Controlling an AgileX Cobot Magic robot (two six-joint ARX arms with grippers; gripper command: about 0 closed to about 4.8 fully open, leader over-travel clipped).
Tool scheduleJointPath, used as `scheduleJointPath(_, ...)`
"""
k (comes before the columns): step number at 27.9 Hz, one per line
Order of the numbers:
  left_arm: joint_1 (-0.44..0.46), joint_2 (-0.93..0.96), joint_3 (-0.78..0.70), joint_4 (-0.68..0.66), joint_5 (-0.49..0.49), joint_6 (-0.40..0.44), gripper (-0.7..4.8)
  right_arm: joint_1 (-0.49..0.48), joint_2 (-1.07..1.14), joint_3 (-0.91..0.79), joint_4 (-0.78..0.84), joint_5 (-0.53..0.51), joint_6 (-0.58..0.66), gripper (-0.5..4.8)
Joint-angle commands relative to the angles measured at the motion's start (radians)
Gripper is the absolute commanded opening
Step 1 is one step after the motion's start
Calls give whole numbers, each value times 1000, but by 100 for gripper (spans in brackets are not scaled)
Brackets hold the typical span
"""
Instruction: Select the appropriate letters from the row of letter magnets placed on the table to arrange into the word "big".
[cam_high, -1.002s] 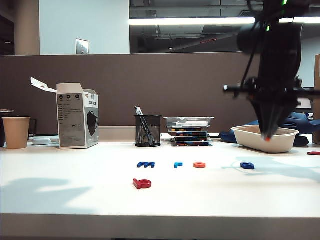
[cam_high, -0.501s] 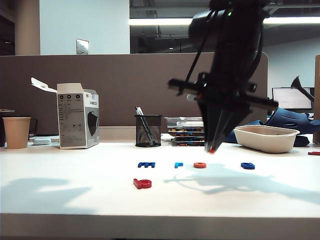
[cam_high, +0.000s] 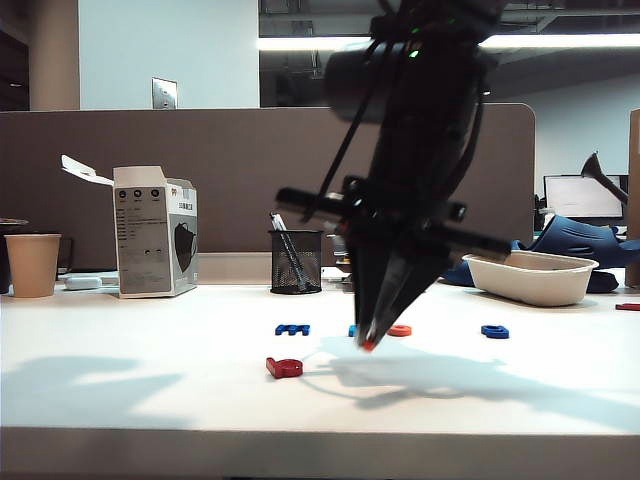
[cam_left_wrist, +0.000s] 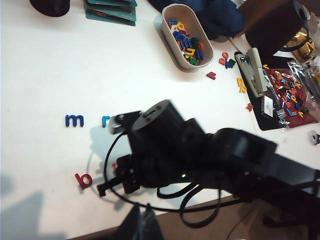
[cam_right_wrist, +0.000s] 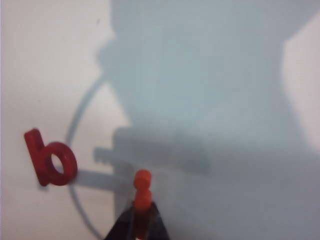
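Note:
My right gripper (cam_high: 369, 343) is shut on the short orange bar (cam_right_wrist: 143, 190) and hangs just above the table (cam_high: 140, 400), tip down. The red looped letter (cam_high: 284, 368) lies flat a little to its left; it also shows beside the bar in the right wrist view (cam_right_wrist: 50, 159). Behind are the row's dark blue "m" (cam_high: 292, 329), the orange ring (cam_high: 401, 330) and, further right, the dark blue looped letter (cam_high: 494, 331). My left gripper (cam_left_wrist: 142, 224) is shut and empty, high over the table's front edge, and does not show in the exterior view.
A mesh pen cup (cam_high: 296, 261), a white box (cam_high: 155, 232) and a paper cup (cam_high: 32, 264) stand along the back. A beige tray (cam_high: 530, 276) with several loose letters sits at the back right. A stapler (cam_left_wrist: 255, 72) lies beyond it.
My right arm has swung left from over the beige tray to the middle of the table and sunk, carrying the orange bar down near the red letter. The letters on the table have not moved.

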Motion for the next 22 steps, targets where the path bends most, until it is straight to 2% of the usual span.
scheduleJointPath(1, 0, -3, 2, 6, -3, -3, -5, 11, 29, 2, 9, -9, 6, -8)
scheduleJointPath(5, 0, -3, 2, 6, -3, -3, -5, 16, 72, 2, 2, -9, 6, -5)
scheduleJointPath(9, 0, -3, 2, 6, -3, -3, -5, 17, 71, 3, -1, -10, 6, 63)
scheduleJointPath(14, 0, -3, 2, 6, -3, -3, -5, 17, 71, 5, -4, -14, 6, 68)
scheduleJointPath(19, 0, -3, 2, 6, -3, -3, -5, 19, 69, 6, -5, -14, 6, 108)
scheduleJointPath(22, 0, -3, 2, 6, -3, -3, -5, 19, 69, 23, -28, -17, 5, 109)
